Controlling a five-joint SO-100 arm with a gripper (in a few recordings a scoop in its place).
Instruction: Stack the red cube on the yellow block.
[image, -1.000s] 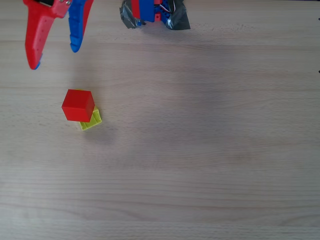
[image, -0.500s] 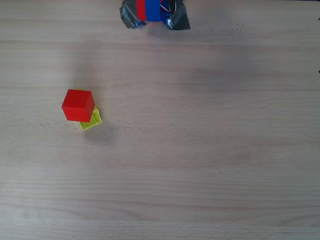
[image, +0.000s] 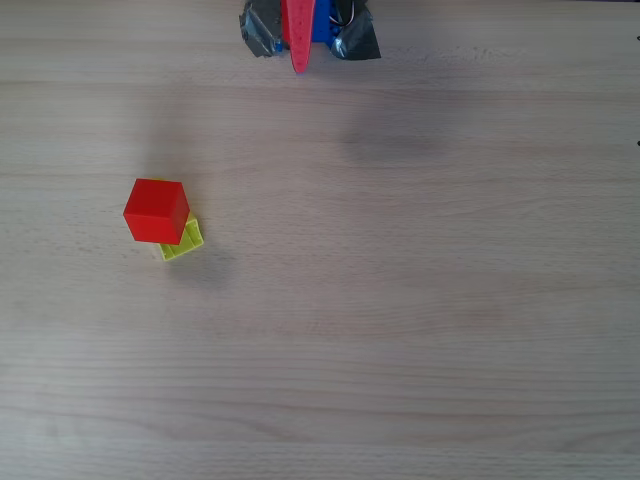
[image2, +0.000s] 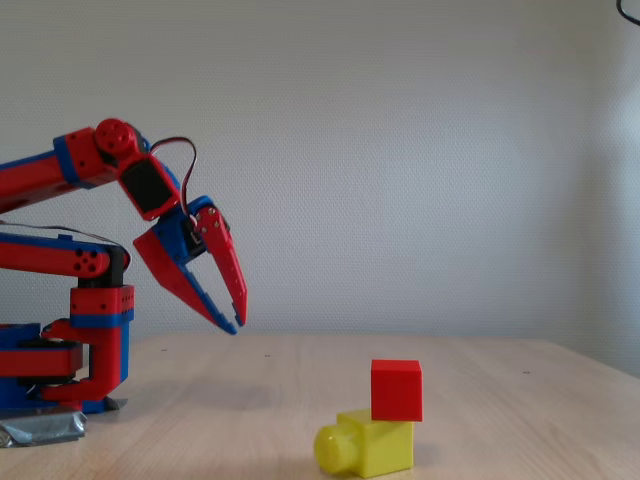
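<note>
The red cube (image: 156, 211) (image2: 396, 390) rests upright on top of the yellow block (image: 185, 240) (image2: 375, 447), which lies on the wooden table with its round stud pointing left in the fixed view. In the overhead view the pair sits at the table's left. My gripper (image: 299, 65) (image2: 237, 322) hangs in the air close to the arm's base, well apart from the stack. Its pointed red and blue fingers meet at the tips and hold nothing.
The arm's base (image: 350, 40) (image2: 40, 428) is taped down with grey tape at the table's back edge in the overhead view. A plain wall stands behind the wooden table (image: 420, 300).
The gripper has drawn back from above and left of the stack to the base, and its fingers have closed. Cube and block have not moved.
</note>
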